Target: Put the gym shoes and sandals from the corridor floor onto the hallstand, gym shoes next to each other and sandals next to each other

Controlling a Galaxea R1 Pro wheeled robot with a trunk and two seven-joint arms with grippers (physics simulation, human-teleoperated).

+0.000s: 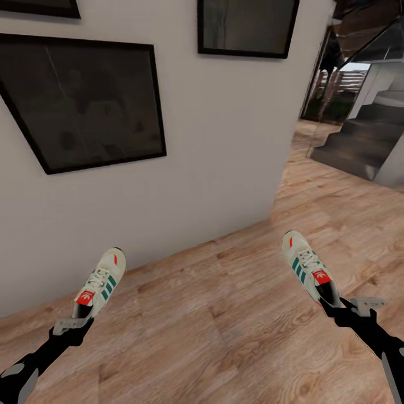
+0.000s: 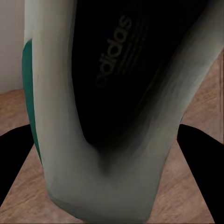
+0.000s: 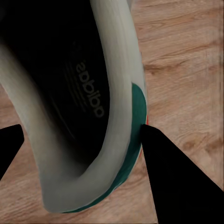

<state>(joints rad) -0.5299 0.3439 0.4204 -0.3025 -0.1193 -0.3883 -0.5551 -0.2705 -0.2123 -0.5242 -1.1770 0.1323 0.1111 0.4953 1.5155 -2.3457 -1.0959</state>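
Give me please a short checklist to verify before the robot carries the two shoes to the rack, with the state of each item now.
1. Left gripper shut on left shoe: ok, heel sits between the fingers.
2. Right gripper shut on right shoe: ok, finger presses the heel side.
3. Both shoes lifted off the floor: ok, they hang toe-forward above it.
4. Shoes apart from the wall: left one cannot tell, right one ok.
5. Rack in sight: not ok.
6. Sandals located: not ok.
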